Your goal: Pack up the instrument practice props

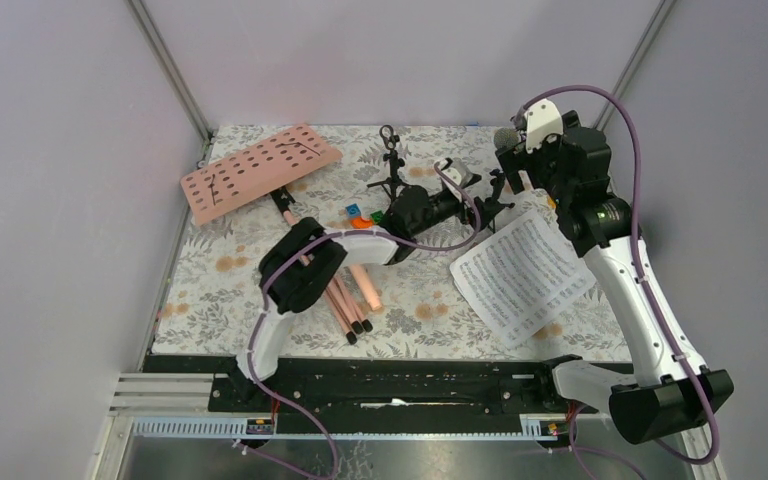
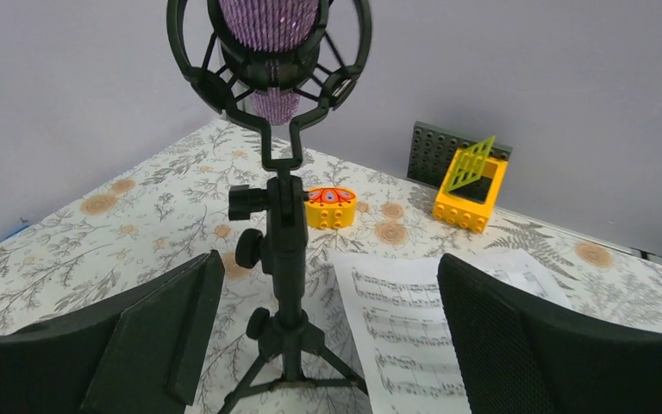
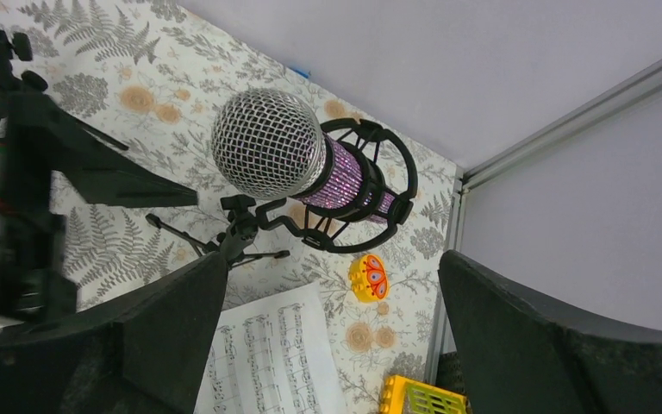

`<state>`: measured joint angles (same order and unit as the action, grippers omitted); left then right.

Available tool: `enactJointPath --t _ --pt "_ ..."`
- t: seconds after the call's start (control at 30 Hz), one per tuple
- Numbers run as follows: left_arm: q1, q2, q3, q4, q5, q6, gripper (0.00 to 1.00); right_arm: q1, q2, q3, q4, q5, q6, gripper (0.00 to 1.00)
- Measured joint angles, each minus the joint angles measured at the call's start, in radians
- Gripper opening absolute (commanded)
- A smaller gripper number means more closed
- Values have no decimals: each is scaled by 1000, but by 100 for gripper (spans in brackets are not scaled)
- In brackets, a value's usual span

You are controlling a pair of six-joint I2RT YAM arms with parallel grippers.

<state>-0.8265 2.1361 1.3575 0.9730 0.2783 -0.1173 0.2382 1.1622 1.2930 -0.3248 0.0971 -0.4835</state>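
Two grippers stand wide open and empty: the left gripper (image 2: pixel 327 345) and the right gripper (image 3: pixel 336 345) both face the purple glitter microphone (image 3: pixel 310 164). Its head is silver mesh. It is seated in a black shock mount (image 2: pixel 220 88) on a black tripod stand (image 2: pixel 284 250), beside the sheet-music pages (image 1: pixel 525 275). Beyond are an orange block (image 2: pixel 330 207) and a yellow block (image 2: pixel 471 194). The perforated rack (image 1: pixel 260 170) lies at far left.

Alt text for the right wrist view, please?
A purple glitter microphone with a silver mesh head sits tilted in a black shock mount on a small tripod, framed by the open right hand. Sheet music and an orange block lie on the floral table below.
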Motion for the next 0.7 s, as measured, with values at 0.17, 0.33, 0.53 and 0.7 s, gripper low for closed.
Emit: enactJointPath --t 0.17,0.33,0.53,0.7 --pt "0 164 161 4 -24 -28 99 -1 -50 -23 30 -17 2 100" --pt "-2 302 309 -2 -39 -62 98 -1 -190 -77 45 -31 10 100" --pt "-5 412 464 -41 -72 -103 64 -1 -303 -87 44 -40 27 100" --pt "-8 450 533 -71 -68 -112 22 -1 -341 -97 43 -67 34 100"
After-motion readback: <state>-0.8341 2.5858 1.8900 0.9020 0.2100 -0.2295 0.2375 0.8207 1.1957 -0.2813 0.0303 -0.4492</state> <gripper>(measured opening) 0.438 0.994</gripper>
